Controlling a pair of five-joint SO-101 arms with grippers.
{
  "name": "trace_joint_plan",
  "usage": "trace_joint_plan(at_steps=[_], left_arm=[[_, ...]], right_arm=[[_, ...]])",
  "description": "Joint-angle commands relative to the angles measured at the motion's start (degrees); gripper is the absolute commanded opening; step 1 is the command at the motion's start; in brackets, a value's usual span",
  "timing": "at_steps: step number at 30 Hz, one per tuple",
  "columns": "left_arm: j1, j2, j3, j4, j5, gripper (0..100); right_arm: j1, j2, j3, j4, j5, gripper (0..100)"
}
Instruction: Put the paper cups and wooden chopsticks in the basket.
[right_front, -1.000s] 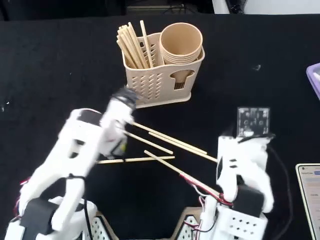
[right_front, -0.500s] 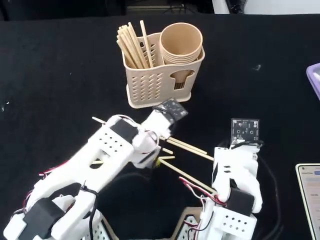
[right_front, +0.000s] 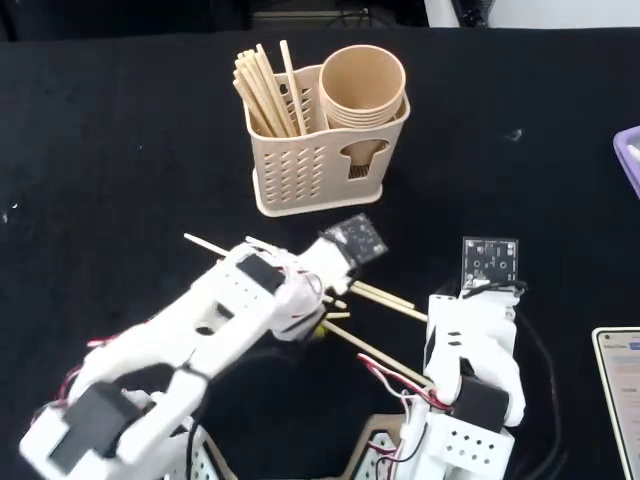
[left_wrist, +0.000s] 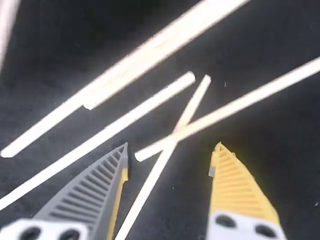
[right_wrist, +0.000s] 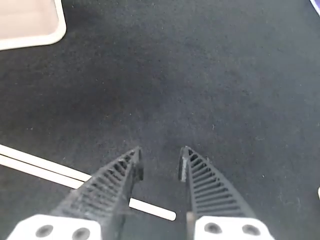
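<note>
- The right end effector (right_wrist: 161, 150) is recorded at the lower right of the high view. Its fingers are parted by a narrow gap and nothing is held. The end of one of the loose chopsticks (right_wrist: 152, 209) is seen on the worktop (right_front: 120, 160) beneath them.
- The left end effector (left_wrist: 171, 146) is recorded at the lower centre of the high view. It is spread wide and held low over the loose sticks, with nothing gripped. One stick is seen running between its two fingers.
- The loose chopsticks are noted lying flat on the black worktop at the centre of the high view. Several are crossed over one another, and they are partly hidden under the left arm.
- The basket (right_front: 315, 165) is found upright at the upper centre, apart from the loose sticks.
- Stored chopsticks (right_front: 262, 92) are seen leaning in its left compartment, their ends above the rim.
- The paper cups (right_front: 362, 85) are seen nested in its right compartment.
</note>
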Motion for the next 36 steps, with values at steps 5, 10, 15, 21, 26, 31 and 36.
trace_joint_plan(at_steps=[5, 10, 15, 21, 26, 31, 36], left_arm=[[0.1, 14.3, -16.3, 7.6, -1.3, 25], [0.7, 18.6, -19.4, 7.4, -1.1, 25], [0.4, 19.7, -19.5, 7.4, -1.4, 25], [-0.1, 19.2, -16.7, 7.6, -1.5, 24], [-0.8, 19.7, -14.2, 7.8, -1.5, 10], [-0.7, 19.0, -12.9, 9.7, -1.2, 3], [-1.1, 15.4, -14.9, 16.4, -1.5, 3]], right_arm=[[0.8, -0.7, 0.1, -1.2, 0.6, 12.5], [0.8, -0.7, 0.6, -1.6, 0.6, 12.6], [0.8, -0.7, 0.7, -1.6, 0.6, 12.6], [0.8, -0.7, 0.7, -1.6, 0.6, 12.6], [0.8, -0.7, 0.7, -1.6, 0.6, 12.6], [0.4, -0.7, 1.1, -1.6, 0.7, 12.6], [0.3, -0.7, 1.7, -1.8, 3.0, 12.6]])
